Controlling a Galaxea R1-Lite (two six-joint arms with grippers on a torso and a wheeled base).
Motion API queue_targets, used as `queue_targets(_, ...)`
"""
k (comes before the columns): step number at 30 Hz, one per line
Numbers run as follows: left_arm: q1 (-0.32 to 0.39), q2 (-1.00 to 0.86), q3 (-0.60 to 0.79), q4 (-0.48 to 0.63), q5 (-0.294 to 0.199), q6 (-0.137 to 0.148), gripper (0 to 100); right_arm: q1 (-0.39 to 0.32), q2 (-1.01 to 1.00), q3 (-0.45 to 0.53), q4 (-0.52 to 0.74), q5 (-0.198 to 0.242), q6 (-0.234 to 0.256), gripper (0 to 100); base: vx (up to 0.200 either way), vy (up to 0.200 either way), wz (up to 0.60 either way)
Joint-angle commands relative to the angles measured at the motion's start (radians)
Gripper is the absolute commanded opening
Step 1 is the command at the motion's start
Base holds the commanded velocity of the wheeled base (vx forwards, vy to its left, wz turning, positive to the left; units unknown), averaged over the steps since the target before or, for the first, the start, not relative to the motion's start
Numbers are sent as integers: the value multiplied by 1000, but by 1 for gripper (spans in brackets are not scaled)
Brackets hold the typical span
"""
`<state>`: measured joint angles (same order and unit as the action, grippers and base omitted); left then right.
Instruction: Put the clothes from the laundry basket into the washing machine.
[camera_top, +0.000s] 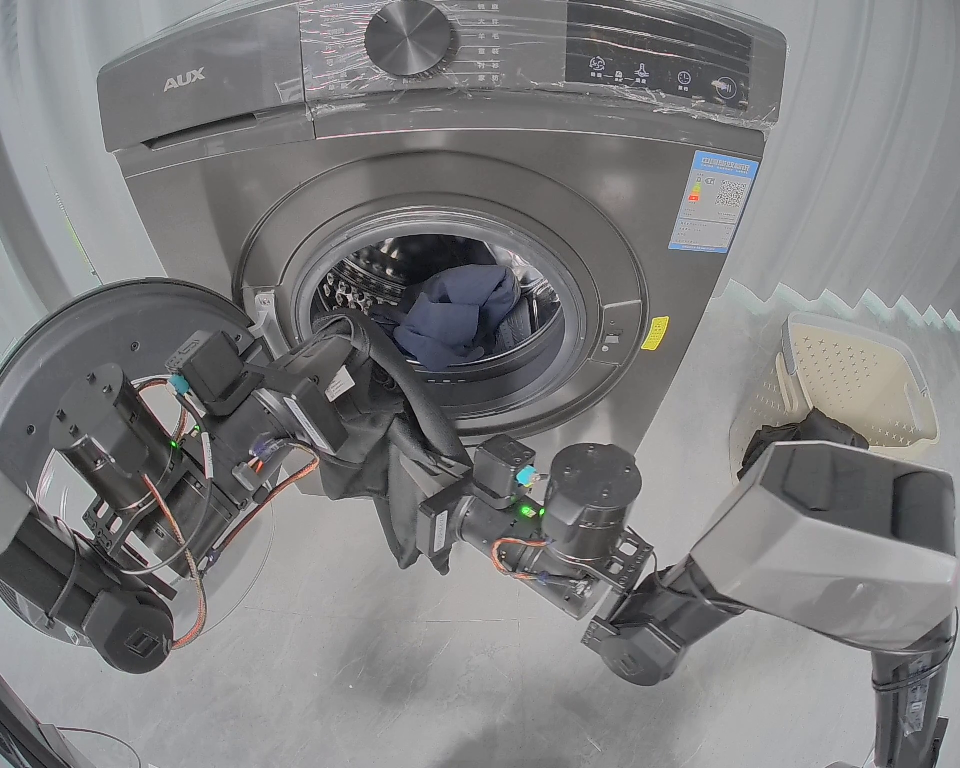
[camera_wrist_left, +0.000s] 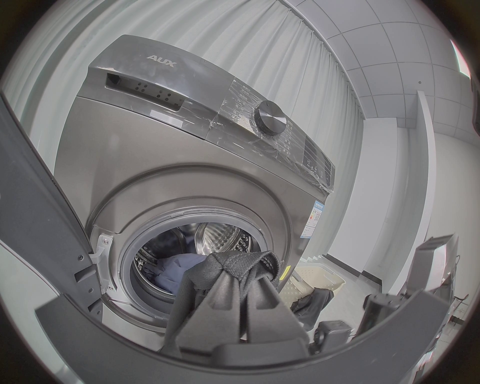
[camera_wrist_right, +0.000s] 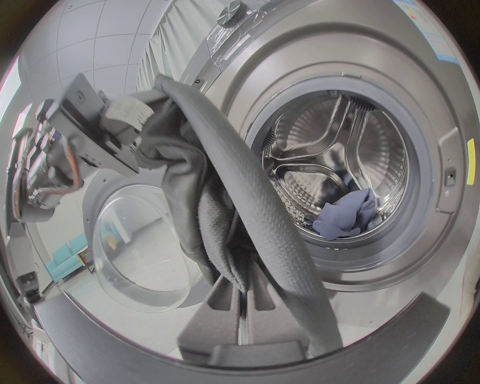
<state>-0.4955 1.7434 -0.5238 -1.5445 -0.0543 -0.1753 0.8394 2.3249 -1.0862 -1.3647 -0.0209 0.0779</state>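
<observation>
Just outside the washer (camera_top: 440, 180), at its mouth, my left hand (camera_wrist_left: 236, 274) and right hand (camera_wrist_right: 243, 286) both pinch a black garment (camera_top: 388, 455) not yet inside, while a blue one (camera_top: 455, 315) lies in the washer and a dark piece (camera_top: 812, 430) waits in the basket (camera_top: 862, 385) beside it.

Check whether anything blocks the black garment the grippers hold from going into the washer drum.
Nothing visible does. The door is swung aside, and the black garment hangs right before the open drum; the blue garment lies low inside, leaving room.
</observation>
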Motion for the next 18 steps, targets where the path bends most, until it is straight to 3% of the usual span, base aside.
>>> queue_targets(1, 2, 4, 1, 0, 1, -1, 0, 6, -193, 164, -1, 9, -3, 0, 0, 0, 0)
queue_targets(8, 2, -8, 16, 1, -18, -1, 0, -6, -243, 215, -11, 25, -3, 0, 0, 0, 0)
queue_targets(9, 2, -10, 19, 4, -19, -3, 100, -8, -251, 219, -19, 27, -4, 0, 0, 0, 0)
queue_targets(14, 3, 1, 41, 3, -19, -12, 100, -26, -335, 264, -36, 50, -4, 0, 0, 0, 0)
queue_targets(18, 29, 31, 47, 0, -19, -12, 100, -48, -469, 364, -39, 75, -3, 0, 0, 0, 0)
